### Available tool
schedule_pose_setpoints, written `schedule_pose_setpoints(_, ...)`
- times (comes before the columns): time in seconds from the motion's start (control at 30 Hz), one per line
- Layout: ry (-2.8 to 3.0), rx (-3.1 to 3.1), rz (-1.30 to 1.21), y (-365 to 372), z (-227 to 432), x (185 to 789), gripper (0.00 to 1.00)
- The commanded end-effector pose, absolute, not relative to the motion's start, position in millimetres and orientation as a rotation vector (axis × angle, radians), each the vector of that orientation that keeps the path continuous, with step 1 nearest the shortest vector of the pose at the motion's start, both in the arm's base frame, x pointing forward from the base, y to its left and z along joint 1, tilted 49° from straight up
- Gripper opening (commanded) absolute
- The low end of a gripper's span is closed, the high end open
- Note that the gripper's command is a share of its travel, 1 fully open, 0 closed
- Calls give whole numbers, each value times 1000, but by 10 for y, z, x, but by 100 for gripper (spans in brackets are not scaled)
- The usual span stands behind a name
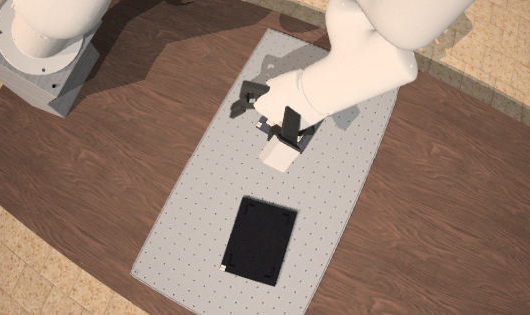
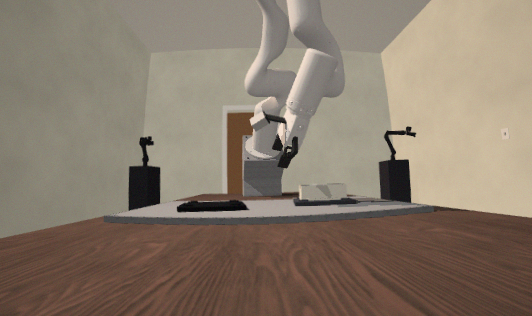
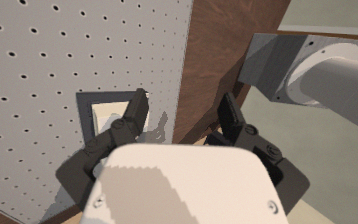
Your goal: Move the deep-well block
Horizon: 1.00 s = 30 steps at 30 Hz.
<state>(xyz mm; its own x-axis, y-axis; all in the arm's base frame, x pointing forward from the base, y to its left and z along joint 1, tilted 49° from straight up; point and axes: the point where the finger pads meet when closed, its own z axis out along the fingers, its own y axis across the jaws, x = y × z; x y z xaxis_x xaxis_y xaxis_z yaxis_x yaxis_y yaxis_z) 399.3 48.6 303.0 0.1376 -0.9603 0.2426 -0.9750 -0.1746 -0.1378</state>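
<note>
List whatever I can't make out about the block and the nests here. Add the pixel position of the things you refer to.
- Top view: most of the block (image 2: 323,191) (image 3: 111,109), behind the arm and gripper (image 1: 253,122) (image 2: 281,154) (image 3: 183,99).
- Wrist view: the block's near part, behind a finger and the gripper body; N2 (image 1: 260,241) (image 2: 211,206) is out of frame.
- Exterior view: the block's wells, seen side-on; N2's locators, too small.

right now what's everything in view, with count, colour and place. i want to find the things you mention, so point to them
block (image 2: 322,192) (image 3: 111,109): 1, cream, on N1
N1 (image 1: 305,144) (image 2: 301,203) (image 3: 84,120): 1, dark grey, on board
N2 (image 1: 260,240) (image 2: 212,206): 1, black, on board
board (image 1: 205,199) (image 2: 266,218) (image 3: 30,67): 1, grey, on table
table (image 1: 424,189) (image 2: 266,265) (image 3: 215,40): 1, brown
floor (image 1: 11,239): 1, tan, around table
pedestals (image 2: 144,187) (image 2: 396,180): 2, black, background, each bearing a small black arm
door (image 2: 234,150): 1, brown, background
switch plate (image 2: 505,133): 1, white, wall
base (image 1: 61,102) (image 2: 262,180) (image 3: 267,60): 1, grey, under arm
arm (image 1: 355,80) (image 2: 311,80) (image 3: 340,80): 1, white
claw (image 1: 252,125) (image 2: 281,154) (image 3: 183,99): 1, black fingers, open, above board
</note>
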Motion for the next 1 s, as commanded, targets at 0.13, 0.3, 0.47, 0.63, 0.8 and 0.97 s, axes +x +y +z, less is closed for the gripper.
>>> schedule_pose_setpoints(0.13,-1635,2516,584,426,3058,4075,100)
schedule_pose_setpoints(0.3,-1413,2602,662,398,3102,4183,100)
schedule_pose_setpoints(0.47,-1275,2645,705,400,3137,4261,100)
schedule_pose_setpoints(0.63,-1044,2700,771,413,3158,4304,100)
schedule_pose_setpoints(0.8,-806,2737,828,448,3195,4377,100)
schedule_pose_setpoints(0.97,-663,2749,859,477,3214,4413,100)
